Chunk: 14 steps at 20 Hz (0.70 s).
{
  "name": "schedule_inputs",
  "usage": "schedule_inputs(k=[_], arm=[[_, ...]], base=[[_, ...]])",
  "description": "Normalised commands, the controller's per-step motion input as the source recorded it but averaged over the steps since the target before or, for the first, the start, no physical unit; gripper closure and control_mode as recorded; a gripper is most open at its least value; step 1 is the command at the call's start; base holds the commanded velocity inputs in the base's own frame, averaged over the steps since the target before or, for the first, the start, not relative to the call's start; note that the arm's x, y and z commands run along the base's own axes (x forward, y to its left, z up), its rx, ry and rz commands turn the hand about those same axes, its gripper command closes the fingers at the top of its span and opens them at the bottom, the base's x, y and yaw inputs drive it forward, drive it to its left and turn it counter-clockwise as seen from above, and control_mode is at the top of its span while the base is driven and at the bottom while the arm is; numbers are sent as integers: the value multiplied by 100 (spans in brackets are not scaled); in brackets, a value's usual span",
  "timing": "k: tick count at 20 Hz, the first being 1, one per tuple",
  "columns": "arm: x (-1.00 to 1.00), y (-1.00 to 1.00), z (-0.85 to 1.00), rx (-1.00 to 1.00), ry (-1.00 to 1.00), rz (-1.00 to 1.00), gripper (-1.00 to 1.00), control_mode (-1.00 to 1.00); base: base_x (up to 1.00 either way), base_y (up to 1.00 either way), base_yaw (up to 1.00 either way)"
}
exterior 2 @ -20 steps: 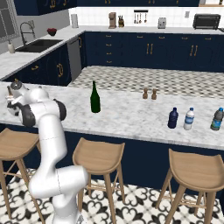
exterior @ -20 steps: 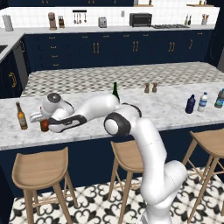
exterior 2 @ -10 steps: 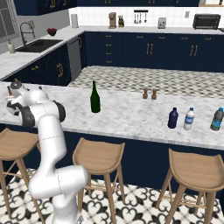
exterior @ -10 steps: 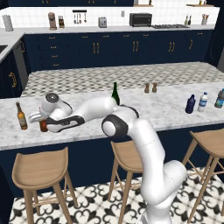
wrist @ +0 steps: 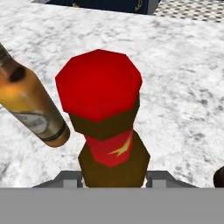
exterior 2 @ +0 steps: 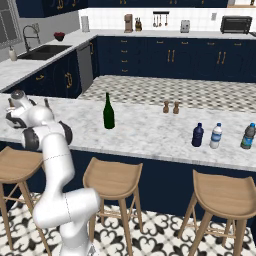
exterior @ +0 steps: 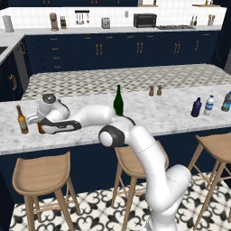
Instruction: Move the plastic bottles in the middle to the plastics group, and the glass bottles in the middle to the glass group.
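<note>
My gripper (wrist: 113,177) is shut on the short reddish-brown glass bottle with a red top (wrist: 103,109), at the far left of the marble counter (exterior: 149,113). In the left base view the gripper (exterior: 41,125) holds this bottle (exterior: 40,128) just right of a slim amber beer bottle (exterior: 21,120), which shows close beside it at the left (wrist: 30,107). The tall green wine bottle (exterior: 118,100) (exterior 2: 108,112) stands mid-counter. At the right end, the squat navy bottle (exterior: 196,107) (exterior 2: 198,135) stands next to the clear water bottle (exterior: 209,105) and the teal bottle (exterior: 227,101).
Two small shakers (exterior: 154,90) stand behind the middle of the counter. Wooden stools (exterior: 40,173) line the counter's front edge. A dark rounded thing (wrist: 220,177) shows at the lower right edge of the hand view.
The hand stays by the amber bottle, still shut on the red-topped bottle. The arm's elbow has swung lower and to the left.
</note>
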Motion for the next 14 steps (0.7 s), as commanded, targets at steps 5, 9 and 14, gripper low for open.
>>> schedule_inputs(k=[5,9,14], arm=[[0,-3,-15,0,0,0,100,-100],[-2,-22,-31,0,0,0,100,-100],[0,-6,-2,0,0,0,100,-100]], base=[[0,0,0],[0,0,0],[0,0,0]])
